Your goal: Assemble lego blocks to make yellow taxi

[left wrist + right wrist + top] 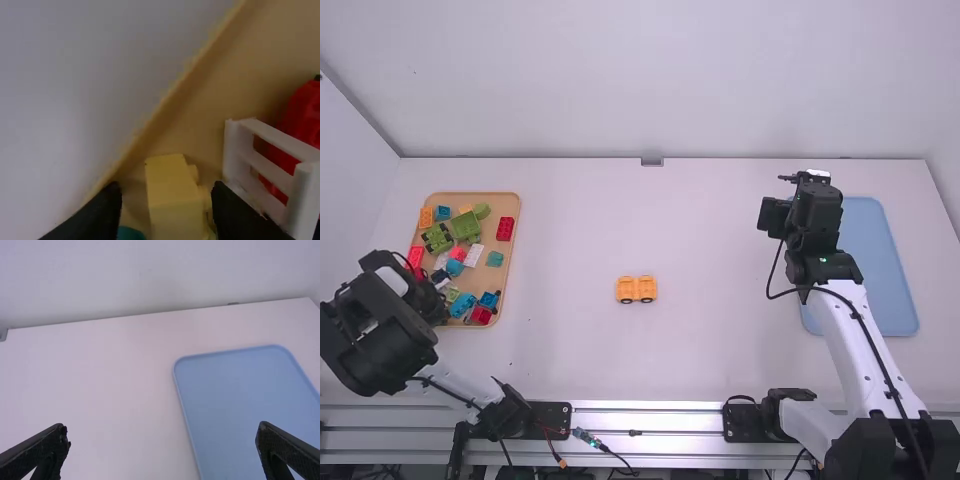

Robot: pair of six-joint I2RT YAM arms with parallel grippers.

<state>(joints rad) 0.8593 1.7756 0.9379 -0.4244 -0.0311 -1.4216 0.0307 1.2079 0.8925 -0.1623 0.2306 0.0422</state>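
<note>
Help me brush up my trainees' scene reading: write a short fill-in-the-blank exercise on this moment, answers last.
1. The wheeled orange piece stands on the table between the wooden tray of blocks and the ____ tray.
2. The block centred between the open fingers of the left gripper is ____.
3. Of "open" and "shut", the right gripper is ____.

Missing words: blue; yellow; open.

Orange car [624,288] right of the tan tray [502,203]
Inside the tray: red block [505,229], white block [473,255], teal block [495,259].
</note>
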